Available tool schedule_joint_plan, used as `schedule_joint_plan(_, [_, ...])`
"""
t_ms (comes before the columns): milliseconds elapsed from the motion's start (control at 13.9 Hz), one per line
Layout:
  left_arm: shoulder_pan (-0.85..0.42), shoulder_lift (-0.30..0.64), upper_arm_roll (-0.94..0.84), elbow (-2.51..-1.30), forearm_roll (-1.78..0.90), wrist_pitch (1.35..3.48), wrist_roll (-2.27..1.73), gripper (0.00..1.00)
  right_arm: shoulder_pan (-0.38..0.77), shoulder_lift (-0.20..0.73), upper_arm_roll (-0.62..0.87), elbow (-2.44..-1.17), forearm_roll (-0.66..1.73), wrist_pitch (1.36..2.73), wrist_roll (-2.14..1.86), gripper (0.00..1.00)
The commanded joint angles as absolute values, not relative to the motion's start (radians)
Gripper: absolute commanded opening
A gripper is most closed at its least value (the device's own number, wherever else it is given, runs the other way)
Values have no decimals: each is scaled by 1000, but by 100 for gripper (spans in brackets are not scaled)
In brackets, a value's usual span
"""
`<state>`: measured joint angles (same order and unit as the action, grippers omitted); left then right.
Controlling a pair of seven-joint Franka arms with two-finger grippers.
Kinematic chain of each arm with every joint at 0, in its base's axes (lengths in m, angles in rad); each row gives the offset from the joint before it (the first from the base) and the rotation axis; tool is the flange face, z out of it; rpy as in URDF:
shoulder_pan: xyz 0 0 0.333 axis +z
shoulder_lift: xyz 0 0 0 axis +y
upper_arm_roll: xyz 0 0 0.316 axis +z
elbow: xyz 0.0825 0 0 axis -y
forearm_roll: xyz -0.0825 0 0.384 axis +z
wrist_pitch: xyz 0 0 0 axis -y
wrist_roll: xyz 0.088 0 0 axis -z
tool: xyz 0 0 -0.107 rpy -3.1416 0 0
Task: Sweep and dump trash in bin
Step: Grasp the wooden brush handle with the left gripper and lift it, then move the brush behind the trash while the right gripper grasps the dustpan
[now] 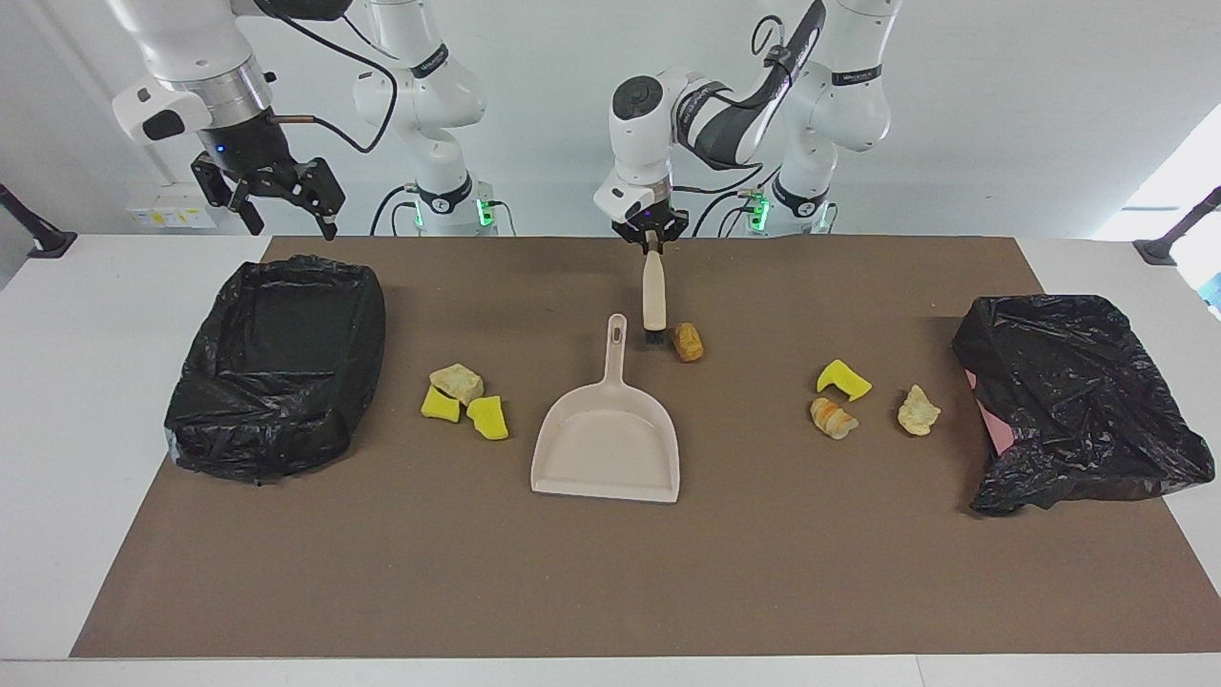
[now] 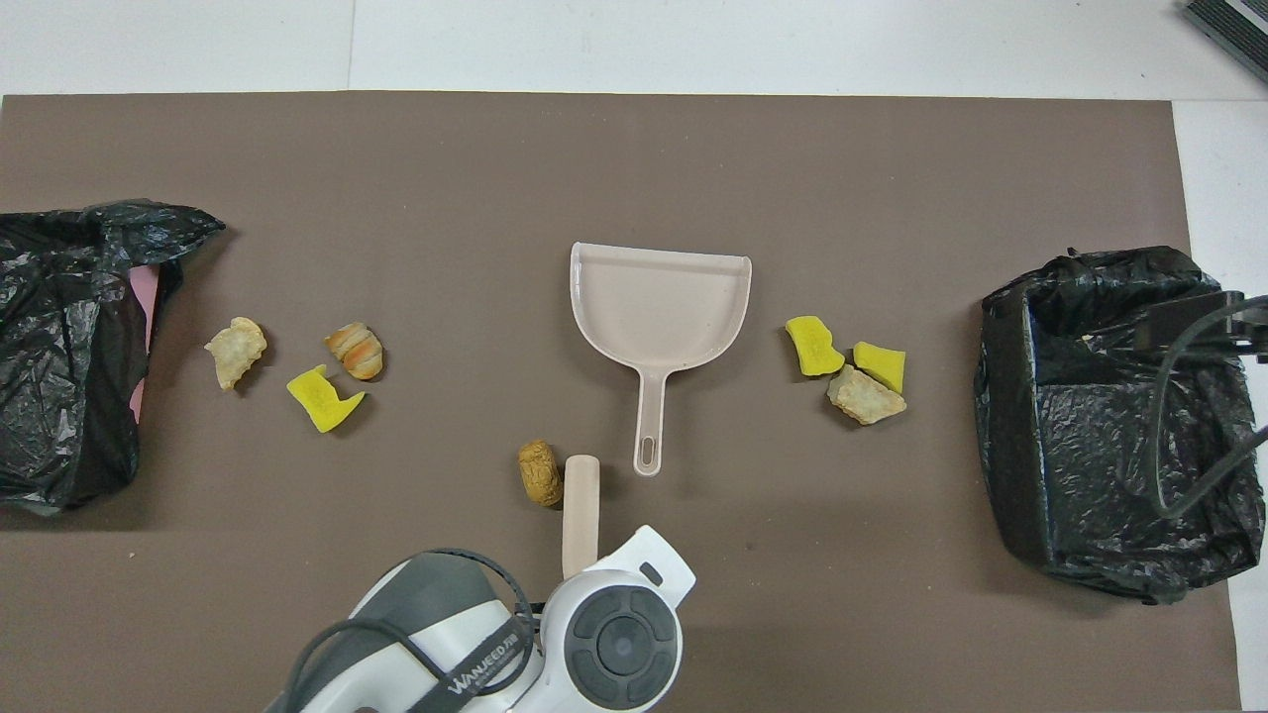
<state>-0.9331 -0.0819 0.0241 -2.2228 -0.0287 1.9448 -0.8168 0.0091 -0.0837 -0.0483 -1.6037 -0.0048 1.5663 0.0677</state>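
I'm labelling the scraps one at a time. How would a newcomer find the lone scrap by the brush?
Start at the beige dustpan in the middle of the brown mat. Just past its handle end, nearer the robots, the left gripper holds a brush roughly level, and the orange-brown chunk lies beside its bristles. It is the only scrap lying alone; the others cluster in threes.

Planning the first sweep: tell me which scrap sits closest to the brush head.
The orange-brown chunk, lying alone right beside the brush bristles; the other six lie in threes toward the bins.
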Motion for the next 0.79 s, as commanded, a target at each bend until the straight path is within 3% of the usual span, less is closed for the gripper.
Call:
schedule_joint_plan(0, [-829,-152,18,-2243,-15,1898,-805,0,61,-95,-40,-1631,0,1577,64,100])
schedule_joint_plan(215, [-715,-158,18,-2234,30,1893,-746,0,188,-19,-40,-1632,-2,1646,231,100])
schedule_joint_plan(718, [-404,-124,17,-2233,175,1968,-398,0,504,268,-40,-1631,15,1917,616,100])
